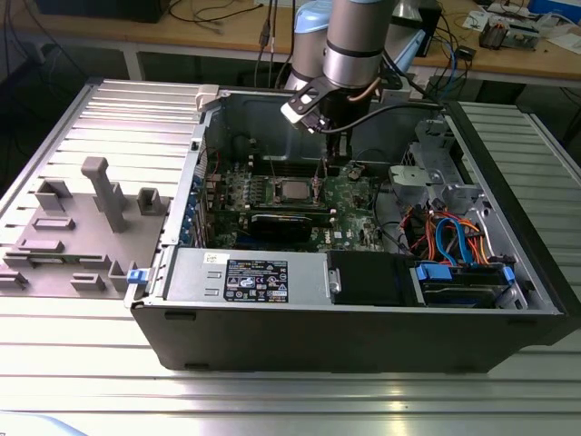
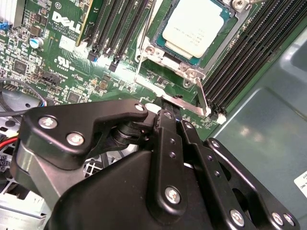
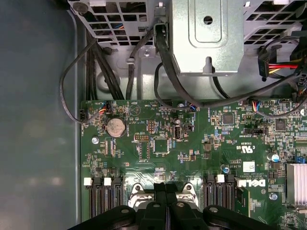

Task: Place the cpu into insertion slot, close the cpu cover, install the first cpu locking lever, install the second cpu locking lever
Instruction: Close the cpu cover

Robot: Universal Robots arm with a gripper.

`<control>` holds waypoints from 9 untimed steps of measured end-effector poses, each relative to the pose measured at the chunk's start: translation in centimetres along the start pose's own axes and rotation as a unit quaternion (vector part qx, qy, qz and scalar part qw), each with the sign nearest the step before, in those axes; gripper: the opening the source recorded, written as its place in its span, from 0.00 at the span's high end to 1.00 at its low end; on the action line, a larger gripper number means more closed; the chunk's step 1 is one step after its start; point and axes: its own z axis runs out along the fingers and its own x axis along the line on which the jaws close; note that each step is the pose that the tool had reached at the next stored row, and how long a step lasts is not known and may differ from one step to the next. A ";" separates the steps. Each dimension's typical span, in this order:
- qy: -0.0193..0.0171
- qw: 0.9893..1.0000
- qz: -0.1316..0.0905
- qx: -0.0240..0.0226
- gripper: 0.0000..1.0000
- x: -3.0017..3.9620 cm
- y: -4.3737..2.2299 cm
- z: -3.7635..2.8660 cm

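fixture: grey plate [image 1: 82, 227] with upright blocks, at the exterior view's left, lying just outside the case.
case: the case [image 1: 363, 336] lies open on the table [image 1: 272, 400], with the green board [image 1: 354, 195] flat inside.
cpu: the cpu [image 2: 195, 25] sits in the slot [image 1: 276, 192] mid-board, silver top up.
cover: the cover [image 2: 158, 52] stands open at the socket's edge, leaving the cpu uncovered.
lever: thin silver lever [image 2: 202, 98] at the socket's edge, just beside my fingertips. I can't tell if it's hooked.
gripper: my gripper [image 1: 323, 184] hangs straight down over the board, just to the exterior view's right of the cpu. My fingers [image 2: 165, 143] are pressed together with nothing visible between them. I can't tell if the tips touch the lever.
cage: drive cage [image 1: 436, 163] at the exterior view's right, with blue and orange cables [image 1: 445, 241] below it.
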 end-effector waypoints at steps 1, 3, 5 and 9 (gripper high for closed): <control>0.000 1.000 0.000 0.000 0.89 0.00 -0.06 0.00; 0.000 1.000 0.000 0.000 0.89 0.00 -0.09 0.00; 0.000 1.000 0.000 0.000 0.89 0.00 -0.14 -0.01; 0.000 1.000 0.000 0.000 0.89 0.00 -0.32 -0.01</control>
